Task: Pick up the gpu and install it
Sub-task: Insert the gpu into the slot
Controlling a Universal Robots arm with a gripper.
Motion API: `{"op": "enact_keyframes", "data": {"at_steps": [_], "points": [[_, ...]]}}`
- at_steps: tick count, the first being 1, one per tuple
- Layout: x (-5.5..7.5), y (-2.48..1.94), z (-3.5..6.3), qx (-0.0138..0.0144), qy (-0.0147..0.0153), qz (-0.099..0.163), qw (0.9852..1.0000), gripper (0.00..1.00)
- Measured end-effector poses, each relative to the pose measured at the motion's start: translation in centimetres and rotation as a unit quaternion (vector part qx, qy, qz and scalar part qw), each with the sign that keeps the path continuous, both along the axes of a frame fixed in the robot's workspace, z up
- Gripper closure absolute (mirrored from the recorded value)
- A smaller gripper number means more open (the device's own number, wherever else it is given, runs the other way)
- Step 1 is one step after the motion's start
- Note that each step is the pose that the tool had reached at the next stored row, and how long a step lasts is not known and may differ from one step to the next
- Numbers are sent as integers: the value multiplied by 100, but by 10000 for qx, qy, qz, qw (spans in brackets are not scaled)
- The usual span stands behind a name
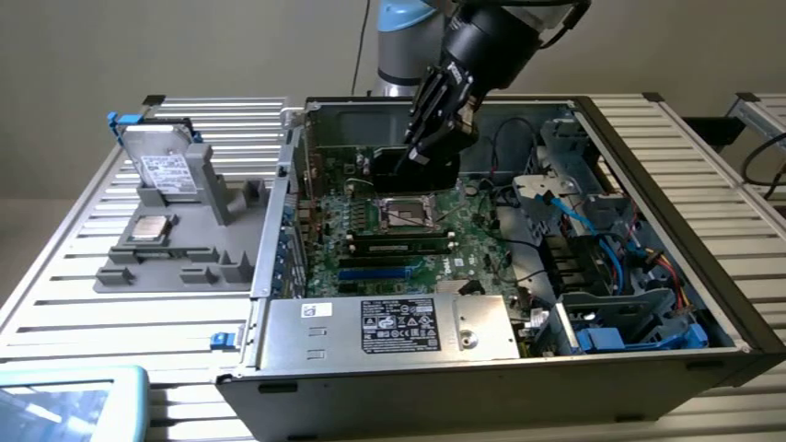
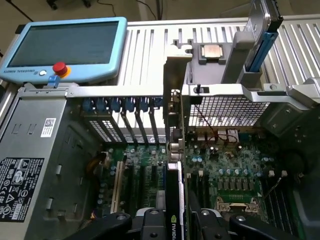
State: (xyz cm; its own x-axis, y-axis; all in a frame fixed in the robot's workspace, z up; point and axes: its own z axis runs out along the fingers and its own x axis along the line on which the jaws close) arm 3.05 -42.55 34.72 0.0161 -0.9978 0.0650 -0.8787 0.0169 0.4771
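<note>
My gripper (image 1: 424,147) reaches down into the open computer case (image 1: 664,230) and is shut on the gpu (image 1: 403,170), which looks like a dark block under the fingers. The wrist view shows the gpu (image 2: 173,195) edge-on and upright between my two black fingers (image 2: 150,225). Its black cooler with a green logo is nearest the camera. Its silver bracket end (image 2: 175,120) points toward the row of rear slot openings. The card hangs over the green motherboard (image 1: 406,262), close to the socket (image 1: 406,214). I cannot tell whether its lower edge touches a slot.
A silver power supply (image 1: 393,327) fills the case's near end. Blue and black cables and drive cages (image 1: 602,249) crowd the exterior view's right. A memory stick (image 1: 399,244) sits in the board. A grey fixture with a drive (image 1: 166,170) lies outside on the left, by a blue pendant (image 2: 65,45).
</note>
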Motion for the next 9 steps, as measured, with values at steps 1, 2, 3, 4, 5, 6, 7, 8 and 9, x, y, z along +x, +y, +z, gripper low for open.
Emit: {"op": "enact_keyframes", "data": {"at_steps": [1, 2, 3, 4, 5, 6, 7, 8, 9], "points": [[0, -8, -18, 0, 0, 0, 10000, 73], [0, -17, -36, 1, 0, 0, 10000, 73], [0, -27, -54, 1, 1, 0, 10000, 73], [0, -37, -72, 0, 1, 0, 10000, 73], [0, -49, -90, 0, 1, 0, 10000, 73], [1, -69, -107, -1, 1, 1, 10000, 73], [1, -94, -127, 0, 1, 0, 10000, 73], [2, -116, -145, 1, 0, 0, 10000, 73], [3, -137, -163, 0, 1, 0, 10000, 73]]}}
